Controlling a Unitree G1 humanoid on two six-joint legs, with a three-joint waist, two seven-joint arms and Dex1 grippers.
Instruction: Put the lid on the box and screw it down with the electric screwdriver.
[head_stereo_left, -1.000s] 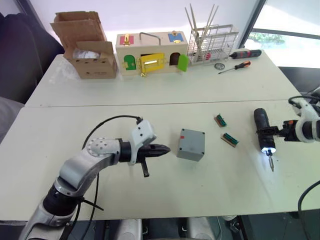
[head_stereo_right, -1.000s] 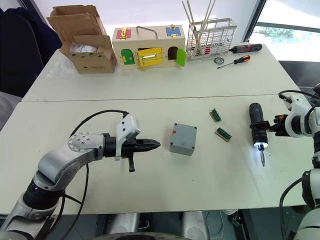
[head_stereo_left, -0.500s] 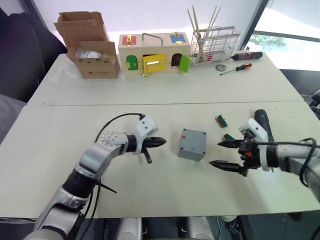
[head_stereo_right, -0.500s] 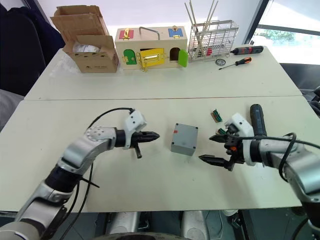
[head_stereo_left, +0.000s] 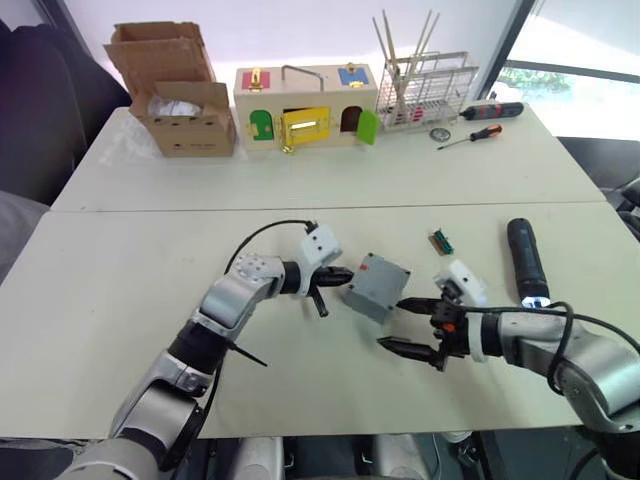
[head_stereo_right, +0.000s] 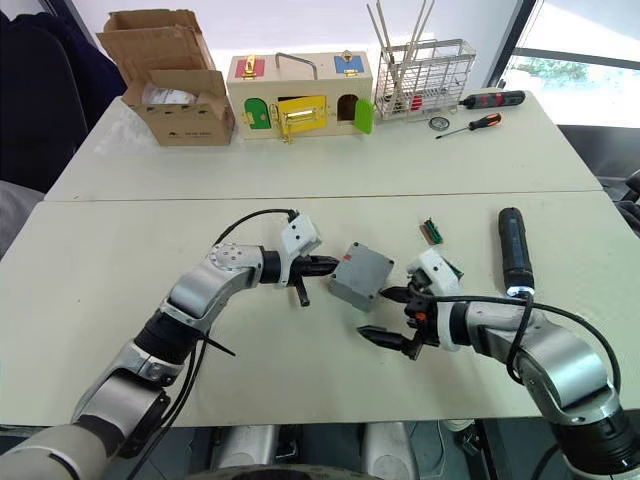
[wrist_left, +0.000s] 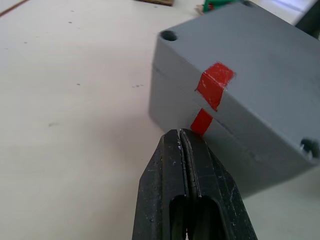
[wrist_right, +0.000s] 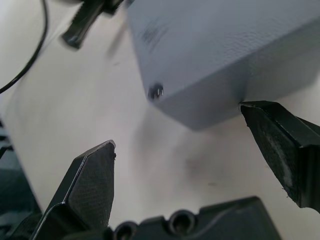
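on the white table (head_stereo_left: 120, 300), the left gripper (head_stereo_left: 343, 274), fingers pressed together, touches the side of the grey box (head_stereo_left: 372, 292) by its red mark; the lid (wrist_left: 250, 60) sits on the box. the right gripper (head_stereo_left: 404, 325), fingers spread, flanks the box's near corner. the electric screwdriver (head_stereo_left: 525, 260) lies well right.

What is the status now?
Left gripper shut, at box side. Right gripper open beside box. Lid on. Screwdriver lying on table.
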